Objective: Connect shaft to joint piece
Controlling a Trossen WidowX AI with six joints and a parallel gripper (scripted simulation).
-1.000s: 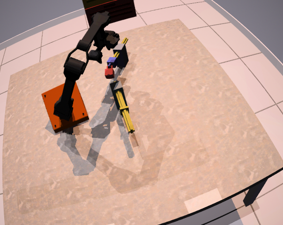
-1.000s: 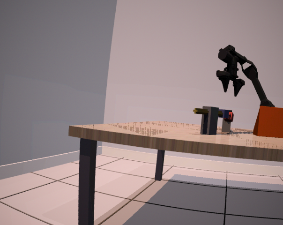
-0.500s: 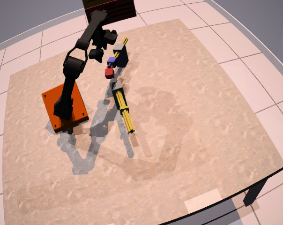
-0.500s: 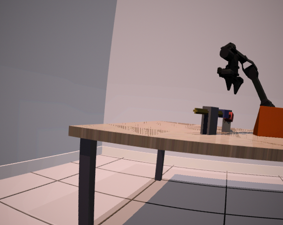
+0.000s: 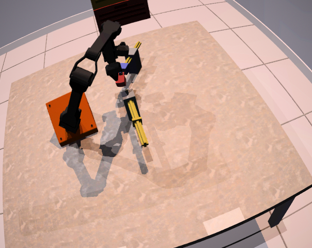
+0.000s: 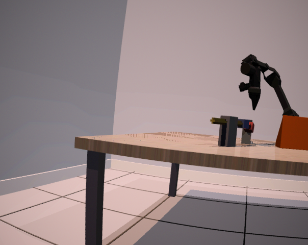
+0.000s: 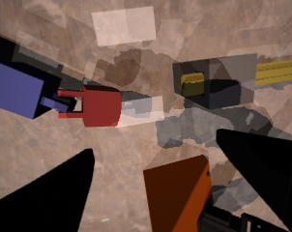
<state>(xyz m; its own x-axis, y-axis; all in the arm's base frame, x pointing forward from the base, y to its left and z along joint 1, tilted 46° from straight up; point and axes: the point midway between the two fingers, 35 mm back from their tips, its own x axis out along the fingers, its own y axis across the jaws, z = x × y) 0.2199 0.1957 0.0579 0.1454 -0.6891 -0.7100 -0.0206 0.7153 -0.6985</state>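
The red joint piece [image 5: 121, 80] [image 6: 251, 127] [image 7: 102, 106] hangs on hinges from the blue end [image 5: 124, 66] [image 6: 245, 123] [image 7: 15, 89] of the first shaft [image 5: 138, 44] [image 6: 217, 120], which passes through the first block [image 5: 135, 62] [image 6: 232, 131]. Its free end faces roughly toward the second block [image 5: 129, 93] [image 6: 246, 137] [image 7: 233, 68]; exact alignment is unclear. The yellow second shaft [image 5: 141, 133] [image 7: 278, 72] sits in that block, its near end apart from the red piece. My gripper [image 6: 253, 108] [image 7: 157, 144] is open and empty, above the joint piece and touching nothing.
The orange base box [image 5: 83, 114] [image 6: 298, 132] [image 7: 177, 188] stands on the table beside the blocks, carrying the arm. The second shaft has a raised yellow collar [image 5: 133, 120] behind its block. A dark cabinet [image 5: 121, 12] stands beyond the table.
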